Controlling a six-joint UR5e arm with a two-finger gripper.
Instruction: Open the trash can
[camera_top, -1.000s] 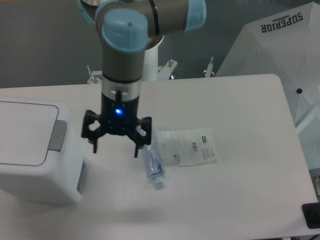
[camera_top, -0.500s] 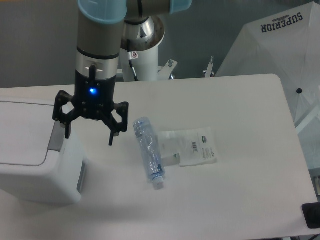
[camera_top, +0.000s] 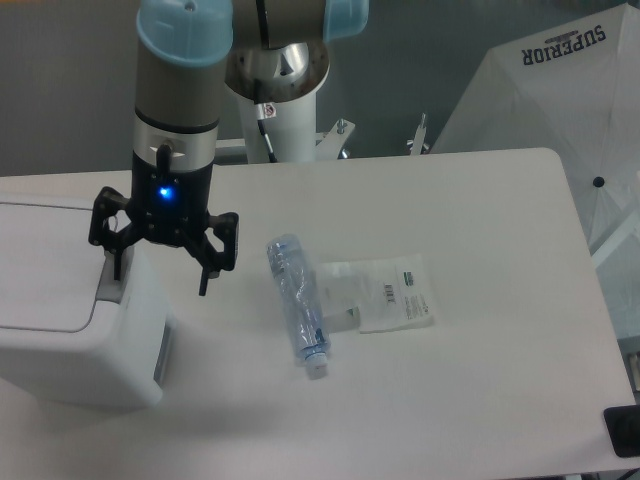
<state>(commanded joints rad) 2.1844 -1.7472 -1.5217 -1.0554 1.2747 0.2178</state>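
Beside trash can (camera_top: 60, 320): bottle (camera_top: 297, 305), packet (camera_top: 385, 292)

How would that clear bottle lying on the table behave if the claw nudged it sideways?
The bottle lies on its side and looks round, so it would probably roll rather than slide. It appears clear and empty, so likely light and easily sent skidding. Its middle lies against the plastic packet, which might drag along or slow it.

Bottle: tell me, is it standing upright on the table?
No, the bottle lies on its side on the table, cap end toward the camera.
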